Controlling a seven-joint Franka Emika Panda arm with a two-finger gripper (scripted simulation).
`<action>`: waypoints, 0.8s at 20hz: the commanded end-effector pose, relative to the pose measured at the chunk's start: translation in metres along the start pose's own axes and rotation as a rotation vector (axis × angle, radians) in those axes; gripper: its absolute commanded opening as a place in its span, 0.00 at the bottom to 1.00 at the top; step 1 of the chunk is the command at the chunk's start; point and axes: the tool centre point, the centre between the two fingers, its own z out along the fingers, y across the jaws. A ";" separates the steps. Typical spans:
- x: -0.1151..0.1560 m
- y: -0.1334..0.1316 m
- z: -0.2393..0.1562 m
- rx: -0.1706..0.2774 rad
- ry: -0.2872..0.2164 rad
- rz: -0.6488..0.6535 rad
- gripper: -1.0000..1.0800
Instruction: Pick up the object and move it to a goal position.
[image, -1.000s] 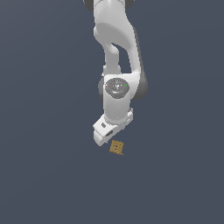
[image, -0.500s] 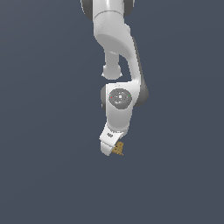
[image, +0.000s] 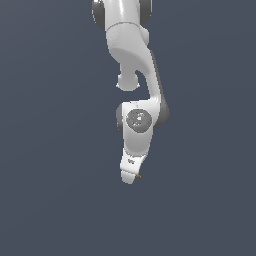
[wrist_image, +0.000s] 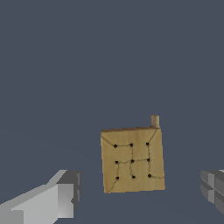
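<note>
Tan block (wrist_image: 132, 159) lies between the two fingers in wrist view, nearer neither by much, w/ clear gap on each side — not touching either. Top face shows faint dark lines joining black dots, approx a grid; a small tan nub sticks out at one corner. Block sits a bit skewed vs the finger line.

In exterior view the block is almost fully hidden behind the hand: only a tiny tan sliver (image: 139, 176) peeks out at the hand's lower edge, exterior view's right side.

Gripper (wrist_image: 140, 197) is spread wide, holding nothing; light-grey finger (wrist_image: 57, 199) one side, darker finger (wrist_image: 213, 187) other side, only partly in frame.

Arm (image: 137, 120) hangs down from top of exterior view, white links, round grey joint cap mid-way, hand (image: 132, 167) pointing down.

Surroundings: plain dark blue-grey ground (image: 50, 150) all round, both views. Whether fingertips touch ground — can't tell.
</note>
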 end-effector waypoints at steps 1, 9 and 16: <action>0.001 0.001 0.003 0.000 0.001 -0.035 0.96; 0.003 0.002 0.006 0.000 0.002 -0.067 0.96; 0.003 0.002 0.024 0.000 0.002 -0.069 0.96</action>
